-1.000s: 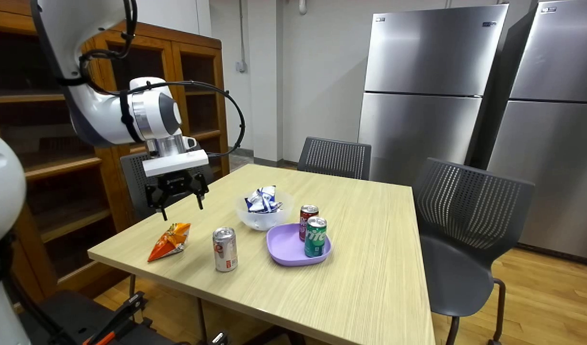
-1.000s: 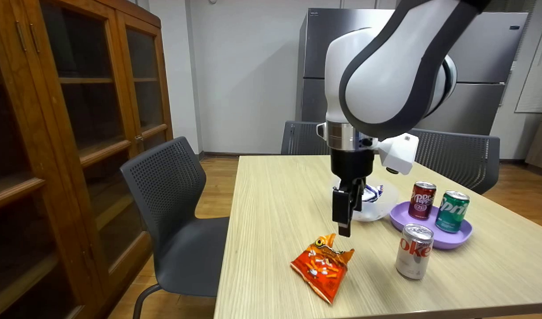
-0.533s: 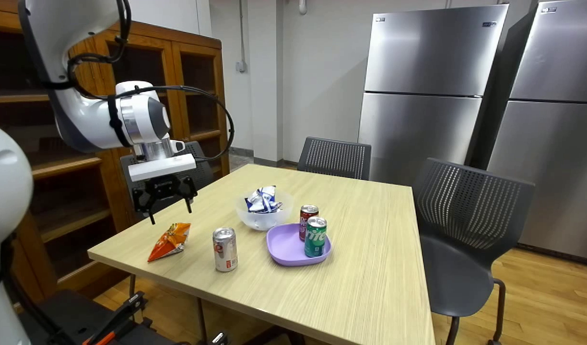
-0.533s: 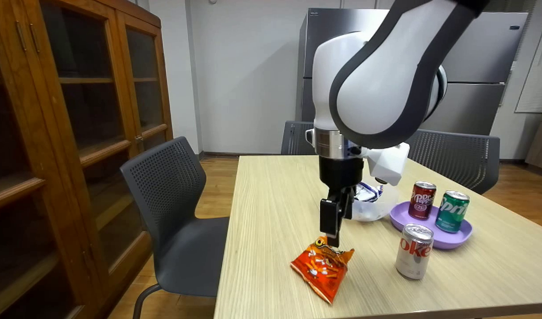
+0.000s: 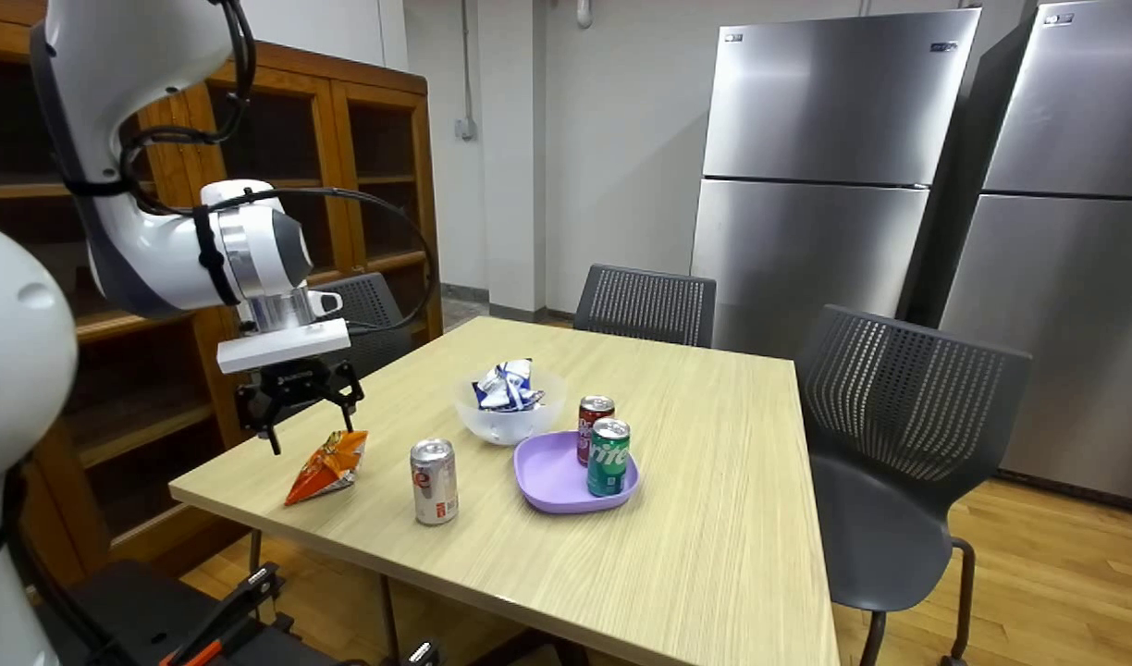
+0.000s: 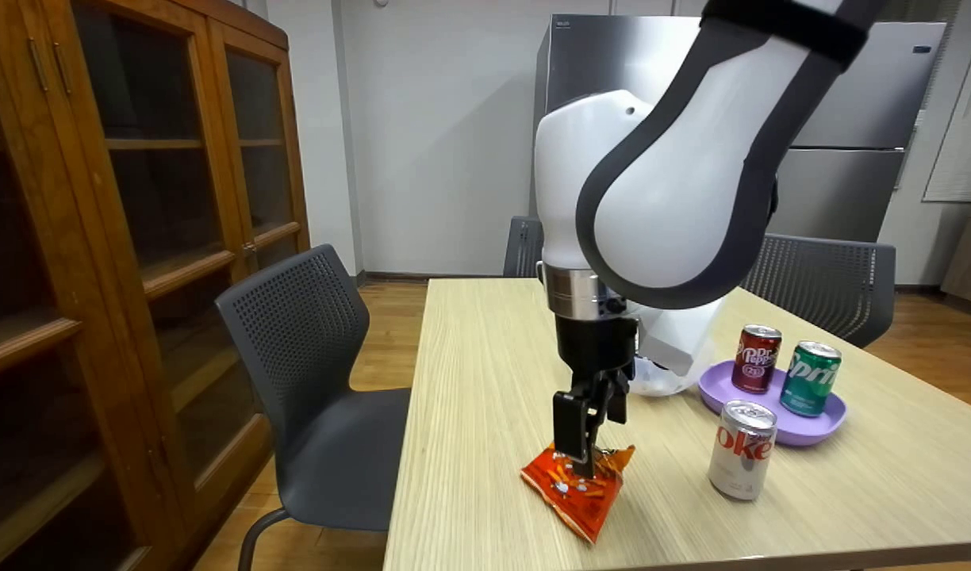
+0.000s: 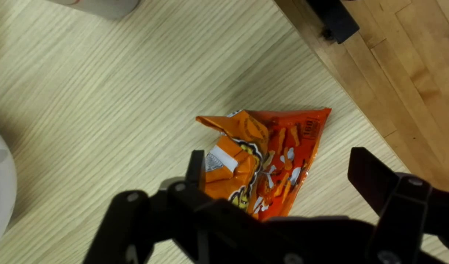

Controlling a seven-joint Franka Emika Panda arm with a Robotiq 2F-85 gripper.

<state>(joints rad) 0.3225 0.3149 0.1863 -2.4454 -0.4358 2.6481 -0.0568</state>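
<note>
Jaws spread wide, nothing in its grip, the gripper hangs just above the orange snack bag, which lies on the table near the edge and shows between the fingers in the wrist view! Near it stands the silver Coke can, and there's the purple plate with the Dr Pepper can and Sprite can, the frosted bowl close by.

glass-doored wooden cabinet, gray chairs, two steel fridges
</note>
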